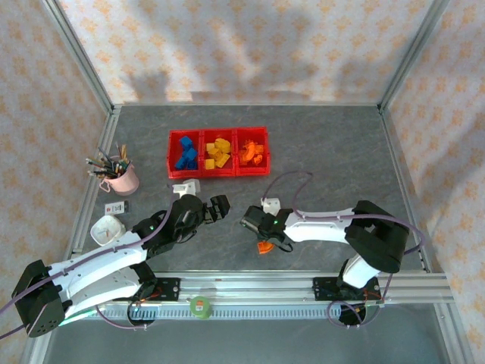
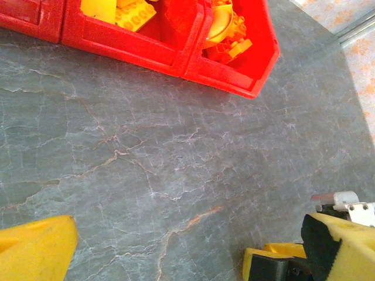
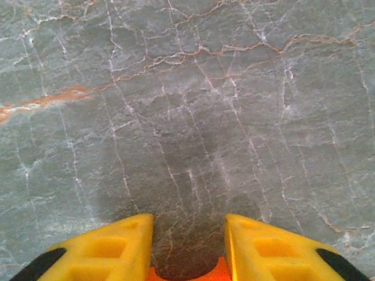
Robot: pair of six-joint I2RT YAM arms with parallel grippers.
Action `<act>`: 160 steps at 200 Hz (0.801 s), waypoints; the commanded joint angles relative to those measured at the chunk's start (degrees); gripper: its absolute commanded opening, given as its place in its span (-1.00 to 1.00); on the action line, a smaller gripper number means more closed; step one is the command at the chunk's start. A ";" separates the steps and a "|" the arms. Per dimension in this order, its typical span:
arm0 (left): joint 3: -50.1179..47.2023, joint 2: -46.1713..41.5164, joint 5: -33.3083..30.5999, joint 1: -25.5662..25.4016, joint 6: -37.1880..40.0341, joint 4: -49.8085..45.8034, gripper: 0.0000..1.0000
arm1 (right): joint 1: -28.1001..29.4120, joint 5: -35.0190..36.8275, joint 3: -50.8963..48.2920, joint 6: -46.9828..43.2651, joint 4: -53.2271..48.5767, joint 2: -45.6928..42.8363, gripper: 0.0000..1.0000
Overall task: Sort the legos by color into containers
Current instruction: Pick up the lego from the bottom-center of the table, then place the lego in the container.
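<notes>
Two arms, left arm and right arm, over grey marbled table. Three-bin red tray at far centre: blue bricks in left bin, yellow bricks in middle, orange pieces in right. At left, pink cup with pens, well apart from tray. Open left gripper, jaws spread wide, nothing between, over bare table on near side of tray. Narrow right gripper, fingers pinching orange arch at near centre, well apart from tray. Arch on table or lifted: cannot tell.
</notes>
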 commanded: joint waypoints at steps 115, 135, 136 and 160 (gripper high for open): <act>4.36 0.40 -1.01 7.35 5.84 -0.53 0.98 | -12.72 4.29 16.85 -15.49 1.33 0.88 -0.34; 5.42 1.52 -0.44 9.57 7.25 0.44 0.98 | -17.20 3.42 22.92 -19.76 3.02 4.63 -0.33; 5.45 1.61 -0.43 9.68 7.32 0.49 0.99 | -17.35 3.51 23.31 -19.96 3.11 4.92 -0.33; 6.66 3.88 1.61 12.68 8.44 1.95 0.98 | -21.40 3.34 31.57 -24.18 4.68 12.14 -0.31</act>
